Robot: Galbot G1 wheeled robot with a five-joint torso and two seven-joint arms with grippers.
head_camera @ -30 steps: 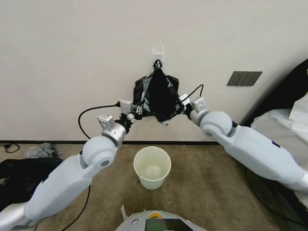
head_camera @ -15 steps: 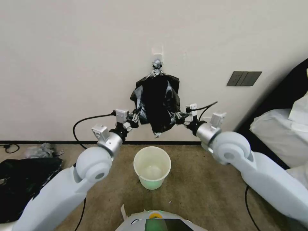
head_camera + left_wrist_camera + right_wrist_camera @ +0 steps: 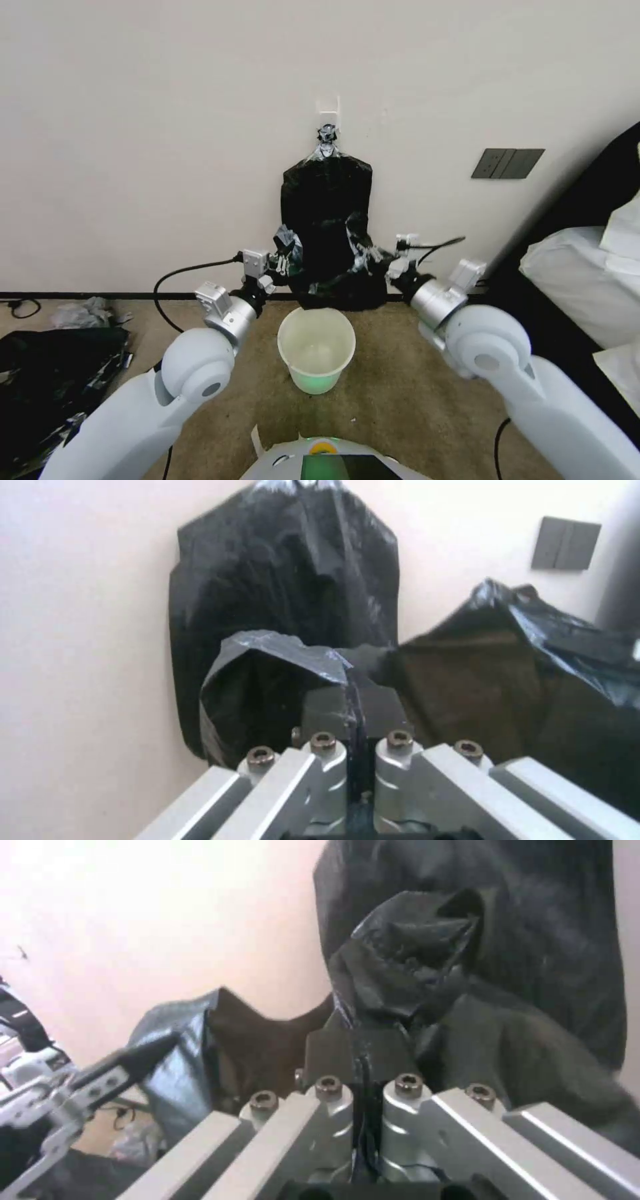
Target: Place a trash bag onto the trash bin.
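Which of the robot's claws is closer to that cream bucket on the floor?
Left, slightly. The left gripper holds the trash bag above the trash bin, left of it; the right gripper sits farther off, upper right.

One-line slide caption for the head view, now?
Left hand and right hand each pinch the trash bag, stretched above the trash bin.

no text, label, brand, number or sign can be read on anything in view.
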